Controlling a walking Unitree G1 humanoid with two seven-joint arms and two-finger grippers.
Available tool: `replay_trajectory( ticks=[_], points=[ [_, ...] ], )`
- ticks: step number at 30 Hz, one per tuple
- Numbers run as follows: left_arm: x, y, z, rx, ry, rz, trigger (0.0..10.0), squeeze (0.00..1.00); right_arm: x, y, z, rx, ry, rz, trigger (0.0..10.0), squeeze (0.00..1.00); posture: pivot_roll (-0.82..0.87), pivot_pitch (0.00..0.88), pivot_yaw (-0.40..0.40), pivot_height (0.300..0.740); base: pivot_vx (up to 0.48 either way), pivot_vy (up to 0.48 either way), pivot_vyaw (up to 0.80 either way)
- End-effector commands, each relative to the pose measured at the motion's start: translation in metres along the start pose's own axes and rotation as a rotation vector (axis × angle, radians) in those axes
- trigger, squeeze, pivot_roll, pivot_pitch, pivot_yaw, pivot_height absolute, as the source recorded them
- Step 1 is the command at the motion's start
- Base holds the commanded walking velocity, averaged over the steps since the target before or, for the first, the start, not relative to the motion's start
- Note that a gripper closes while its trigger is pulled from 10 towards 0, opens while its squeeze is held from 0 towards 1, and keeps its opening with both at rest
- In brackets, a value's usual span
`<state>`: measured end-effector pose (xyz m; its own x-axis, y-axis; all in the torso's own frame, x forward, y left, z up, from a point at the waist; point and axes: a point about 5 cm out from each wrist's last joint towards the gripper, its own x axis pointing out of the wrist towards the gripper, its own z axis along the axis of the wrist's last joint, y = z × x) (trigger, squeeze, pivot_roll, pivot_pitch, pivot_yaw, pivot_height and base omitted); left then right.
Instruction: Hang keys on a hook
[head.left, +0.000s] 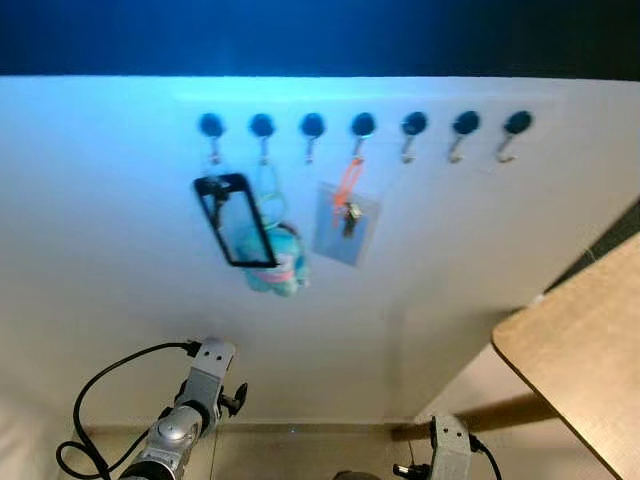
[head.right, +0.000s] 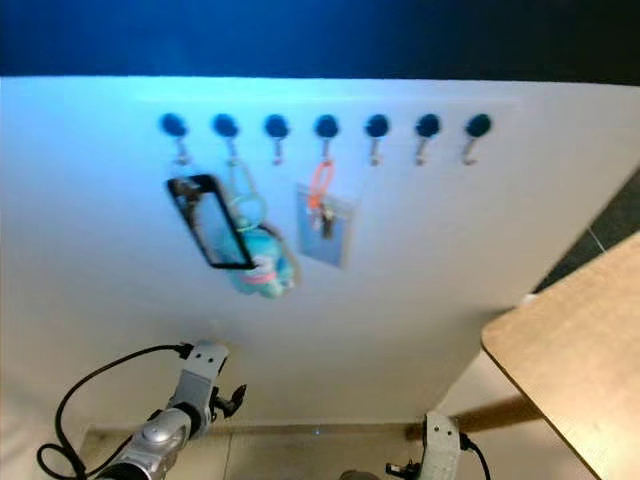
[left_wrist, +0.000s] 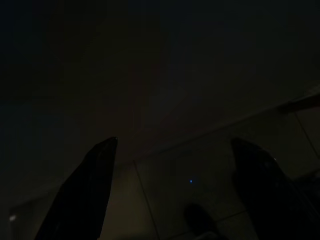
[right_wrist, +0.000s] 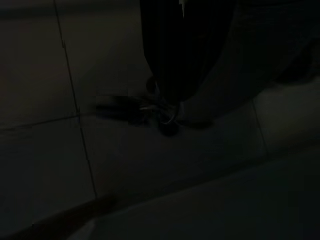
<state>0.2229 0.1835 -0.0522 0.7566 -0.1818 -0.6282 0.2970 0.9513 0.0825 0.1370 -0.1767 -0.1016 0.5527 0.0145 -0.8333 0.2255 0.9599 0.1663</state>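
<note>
Item 1. Left arm (head.left: 185, 420), at 7 o'clock in the head views, with a black cable (head.left: 95, 400) looping off it. Left claw (left_wrist: 172, 142): two fingers (left_wrist: 87, 190) spread wide, holding nothing, over dim floor tiles (left_wrist: 165, 185).

Item 2. Wall (head.left: 120, 260), white, straight ahead. Hook row at 12 o'clock, seven blue-capped hooks running level, left to right:
- first hook (head.left: 211, 127): black-framed flat rectangle (head.left: 236, 220), long axis tilted from 11 to 5 o'clock;
- second hook (head.left: 262, 127): teal soft toy (head.left: 280, 265), partly behind the rectangle;
- third hook (head.left: 312, 127): bare;
- fourth hook (head.left: 362, 126): orange loop (head.left: 349, 182) carrying a clear pouch (head.left: 345, 228), slightly tilted;
- fifth hook (head.left: 413, 125), sixth hook (head.left: 465, 124), seventh hook (head.left: 517, 124): bare, with open wall below them.

Item 3. Right arm (head.left: 450, 450), at 5 o'clock, low by the foot of the wall. Right claw (right_wrist: 167, 107): fingers drawn together, pinching the keys (right_wrist: 150, 107). The bunch hangs at the fingertips above the floor, well below the hook row. Its long axis runs crosswise to the fingers; the view is too dark to tell which way the key blades point.

Item 4. Wooden surface (head.left: 590, 350), at 4 o'clock. Its rounded corner juts toward the wall, narrowing the room right of the right arm.
</note>
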Motion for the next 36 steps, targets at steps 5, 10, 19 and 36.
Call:
replay_trajectory(
  ticks=[5, 10, 19, 36],
  points=[
    [-0.0017, 0.0019, -0.0038, -0.022, 0.011, 0.005, 10.0, 0.00, 0.0003, 0.0023, 0.0007, 0.009, -0.010, 0.007, 10.0, 0.00, 0.09, 0.035, -0.004, 0.740, 0.000, 0.000, -0.16],
    [-0.0018, 0.0016, -0.0056, -0.064, 0.019, 0.007, 10.0, 0.00, 0.0003, 0.0022, 0.0008, 0.006, -0.008, 0.008, 10.0, 0.00, 0.09, 0.035, -0.007, 0.740, 0.000, 0.000, 0.00],
    [-0.0025, 0.0029, -0.0091, -0.105, 0.041, 0.025, 10.0, 0.00, 0.0002, 0.0005, 0.0013, 0.003, -0.005, 0.011, 10.0, 0.00, 0.09, 0.035, -0.013, 0.740, -0.092, 0.000, 0.00],
    [-0.0028, 0.0026, -0.0113, -0.124, 0.053, 0.029, 10.0, 0.00, 0.0001, -0.0021, 0.0025, -0.001, -0.004, 0.009, 10.0, 0.00, 0.08, 0.025, -0.012, 0.740, -0.366, 0.000, 0.00]
  ],
)
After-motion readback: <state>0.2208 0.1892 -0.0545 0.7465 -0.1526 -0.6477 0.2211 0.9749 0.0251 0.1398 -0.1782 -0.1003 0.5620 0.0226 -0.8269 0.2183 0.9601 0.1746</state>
